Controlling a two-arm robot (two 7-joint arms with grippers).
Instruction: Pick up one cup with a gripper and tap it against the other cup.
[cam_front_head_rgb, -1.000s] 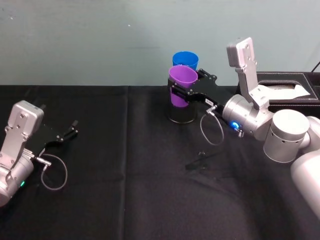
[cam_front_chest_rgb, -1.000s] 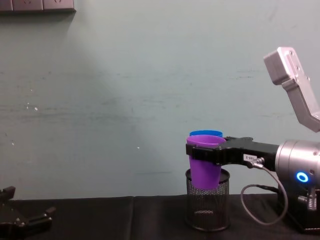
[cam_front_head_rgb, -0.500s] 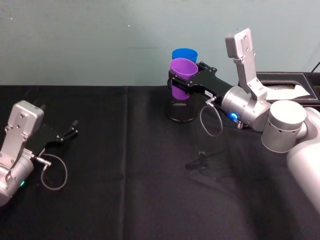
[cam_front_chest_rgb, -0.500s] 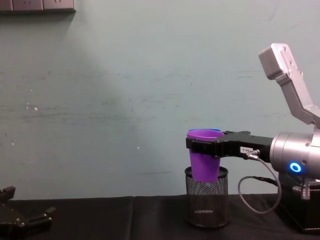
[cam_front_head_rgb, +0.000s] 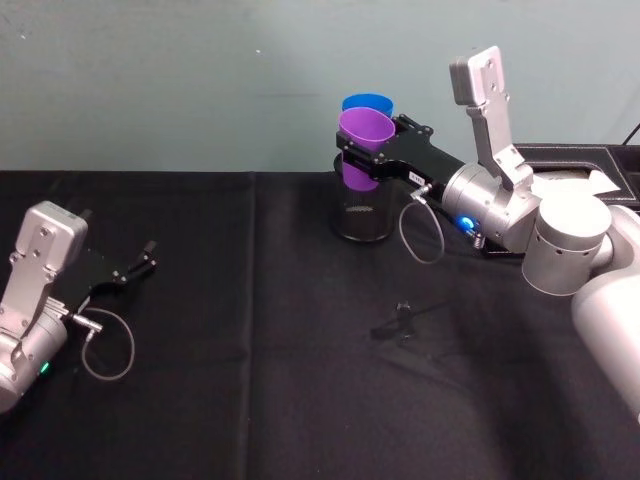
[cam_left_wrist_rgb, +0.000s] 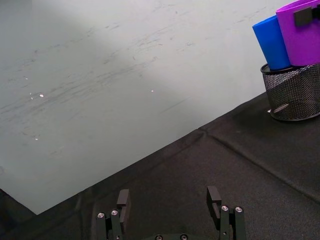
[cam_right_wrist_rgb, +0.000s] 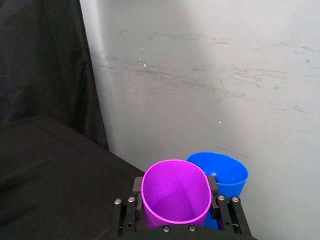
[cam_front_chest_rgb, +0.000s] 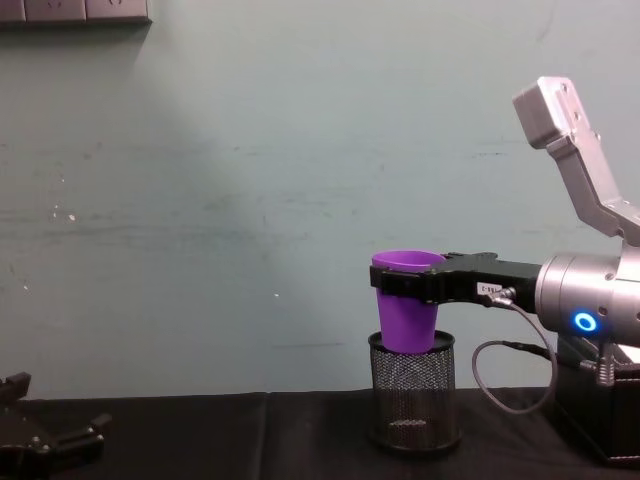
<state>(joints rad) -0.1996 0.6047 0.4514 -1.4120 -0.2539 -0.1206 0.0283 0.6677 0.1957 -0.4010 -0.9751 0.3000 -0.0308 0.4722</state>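
Purple cup (cam_front_head_rgb: 360, 150) is clamped in my right gripper (cam_front_chest_rgb: 410, 285), the 2 long black fingers pressed on opposite sides of its wall just under the rim. I hold it upright, mouth up, over the black wire-mesh pot (cam_front_chest_rgb: 412, 405) at the far side of the black tablecloth (cam_front_head_rgb: 250, 360). From the chest view its base is level with the pot's rim, and I cannot tell whether it dips inside.

The blue cup (cam_front_head_rgb: 366, 104) stands right behind the purple one, toward the wall, also upright. In my right wrist view the 2 rims lie side by side with no gap I can make out, but I cannot tell for sure that they touch. The blue cup's lower end is hidden by the pot and the purple cup.

My left gripper (cam_left_wrist_rgb: 168, 200) hangs low over the cloth at my far left, well apart from the cups, its 2 fingers spread wide and holding nothing.
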